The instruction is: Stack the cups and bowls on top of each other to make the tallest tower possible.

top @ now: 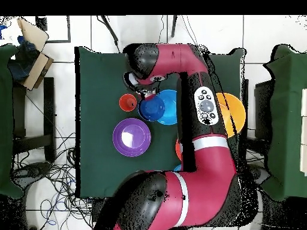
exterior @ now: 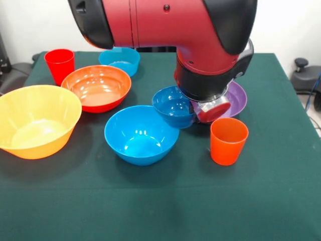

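Observation:
My gripper (exterior: 194, 110) sits under the red arm's wrist, at the right rim of the small blue bowl (exterior: 173, 106). That bowl hangs tilted over the right rim of the medium blue bowl (exterior: 139, 135), held by the gripper. In the overhead view the gripper (top: 146, 96) meets the small blue bowl (top: 152, 108) beside the medium blue bowl (top: 170, 106). An orange cup (exterior: 228, 141) stands alone to the right. The purple bowl (exterior: 237, 98) lies behind the wrist. On the left are the red cup (exterior: 59, 65), teal bowl (exterior: 120, 60), orange-red bowl (exterior: 97, 88) and yellow-orange bowl (exterior: 36, 120).
All bowls and cups but the small blue bowl stand singly on the green table cloth (exterior: 160, 201). The arm covers much of the overhead view, where the orange cup (top: 128, 102), purple bowl (top: 132, 137) and yellow-orange bowl (top: 235, 111) show. Chairs and cables surround the table.

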Available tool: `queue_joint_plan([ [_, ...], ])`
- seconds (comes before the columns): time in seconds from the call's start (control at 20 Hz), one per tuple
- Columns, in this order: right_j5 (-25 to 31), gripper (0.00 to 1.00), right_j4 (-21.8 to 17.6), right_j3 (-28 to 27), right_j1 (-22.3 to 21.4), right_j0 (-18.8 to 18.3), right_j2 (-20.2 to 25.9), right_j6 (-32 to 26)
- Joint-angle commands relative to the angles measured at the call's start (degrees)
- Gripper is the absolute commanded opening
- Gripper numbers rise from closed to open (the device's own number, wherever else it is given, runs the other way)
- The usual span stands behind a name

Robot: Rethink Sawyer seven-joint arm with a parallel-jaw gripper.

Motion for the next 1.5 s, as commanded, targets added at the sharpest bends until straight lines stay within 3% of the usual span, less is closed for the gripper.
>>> queue_joint_plan([
  [0.05, 2.6, 0.0, 2.6, -4.5, 0.3, 1.1, -0.5, 0.1],
  [0.45, 5.6, 0.0, 4.2, -13.9, 4.5, 2.8, 0.4, 0.6],
  [1.0, 10.5, 0.0, 2.6, -26.7, 10.4, 5.8, 1.5, 1.4],
  [1.5, 10.9, 0.0, 4.7, -26.7, 11.2, 7.6, 0.3, 4.4],
])
